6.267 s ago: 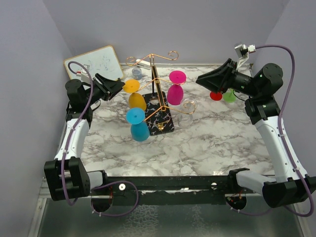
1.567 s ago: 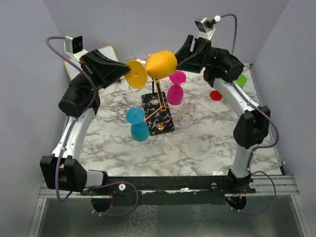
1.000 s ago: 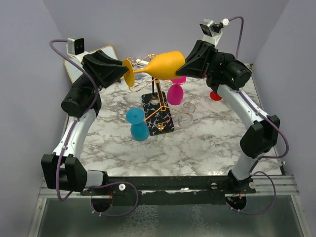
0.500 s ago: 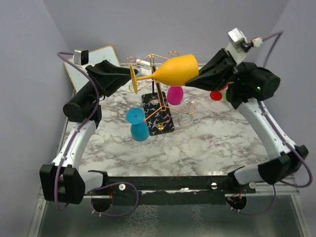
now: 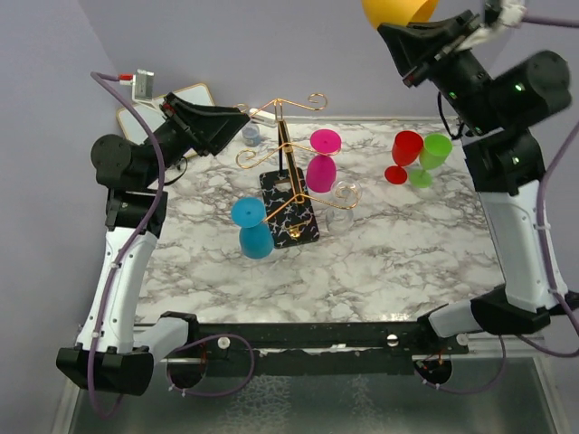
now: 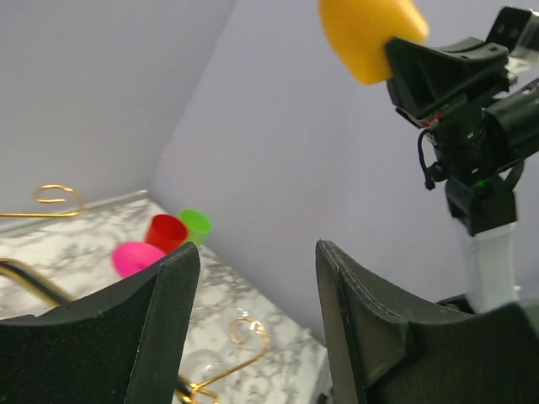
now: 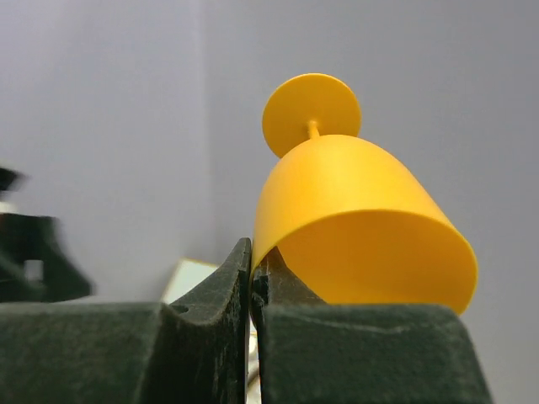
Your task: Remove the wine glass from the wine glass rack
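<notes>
The gold wire wine glass rack (image 5: 288, 154) stands on its black veined base (image 5: 291, 217) at mid table. A pink glass (image 5: 321, 167), a blue glass (image 5: 253, 228) and a clear glass (image 5: 342, 197) hang on its arms. My right gripper (image 5: 404, 41) is shut on the rim of the yellow wine glass (image 5: 398, 9), held high above the table at the top of the view; it shows in the right wrist view (image 7: 358, 219) and the left wrist view (image 6: 370, 34). My left gripper (image 5: 237, 127) is open and empty by the rack's upper left arms.
A red glass (image 5: 403, 154) and a green glass (image 5: 431, 155) stand at the back right. A whiteboard (image 5: 185, 99) and a small grey cup (image 5: 251, 136) lie at the back left. Purple walls close in the sides.
My right gripper has lifted the yellow glass up and to the right, clear of the rack. My left gripper has let go of the glass's foot and now stands open.
</notes>
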